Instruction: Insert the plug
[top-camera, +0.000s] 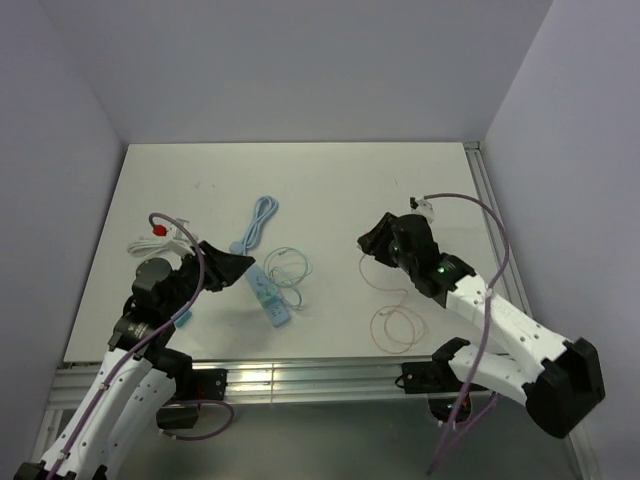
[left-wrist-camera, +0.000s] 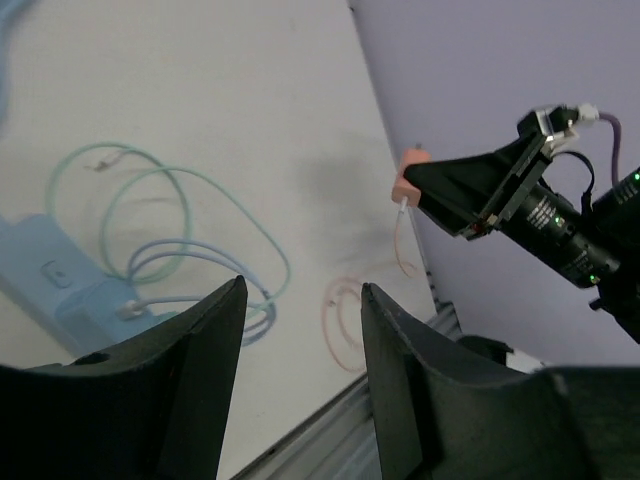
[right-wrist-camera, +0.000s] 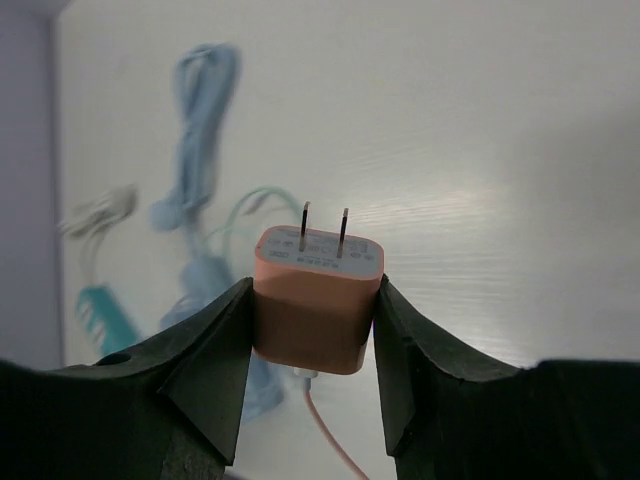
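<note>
- The right gripper (right-wrist-camera: 313, 295) is clamped on the plug (right-wrist-camera: 320, 262), a pink block held by its sides between the two fingers.
- The plug's two metal prongs point upward, across the way the right gripper points, and the plug is lifted clear of the surface (top-camera: 330, 190).
- A pink cable (top-camera: 395, 325) leaves the underside of the plug and drops to loose coils on the surface below and behind the right gripper.
- The left gripper (left-wrist-camera: 302, 290) has its fingers apart with nothing between them; only the bare surface and loops of cable show through the gap.
- The power strip (top-camera: 270, 295), pale blue, lies flat on the surface just beside the left gripper's tips, reaching under its left finger in the wrist view. Whether they touch I cannot tell.
- A green cable (left-wrist-camera: 190, 200) lies looped on the surface ahead of the left gripper, next to the power strip.
- The two grippers face each other, well apart, with the power strip far nearer the left one.
- A light blue cable bundle (top-camera: 258, 222) lies beyond the left gripper, and a white cable (top-camera: 150, 243) is out to its left side.
</note>
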